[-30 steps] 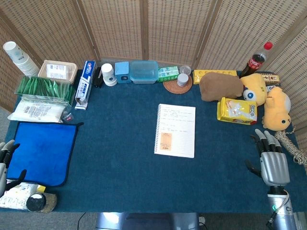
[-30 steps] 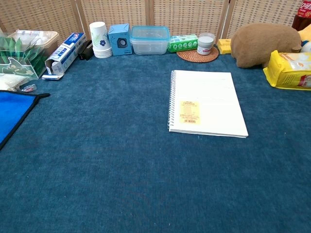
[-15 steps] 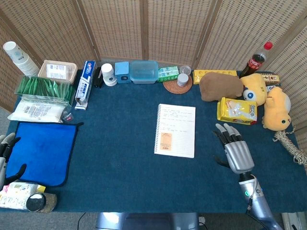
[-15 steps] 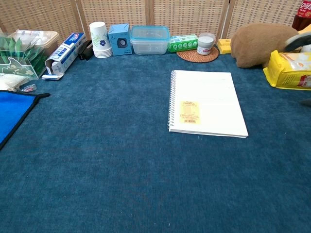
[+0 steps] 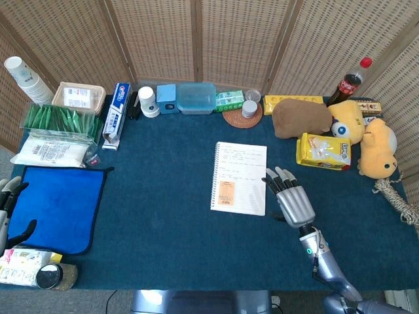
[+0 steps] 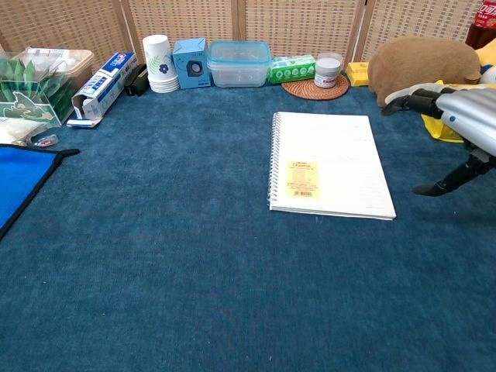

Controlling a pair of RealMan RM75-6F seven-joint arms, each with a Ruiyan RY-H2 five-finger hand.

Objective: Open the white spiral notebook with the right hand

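We note the fingers [image 5: 280,175] spread and empty, tips just beside the free right edge of the white spiral notebook [image 5: 239,177], not yet touching it. The right hand [image 5: 292,200] has swept in from the table's far right over the last second (approach nearly done, by our reading). The notebook lies closed mid-table, spiral on its left. The left hand [image 5: 9,208] stays at the blue cloth [image 5: 59,204], open.

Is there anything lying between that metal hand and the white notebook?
Nothing: in the head view only bare blue cloth separates the right hand from the notebook.
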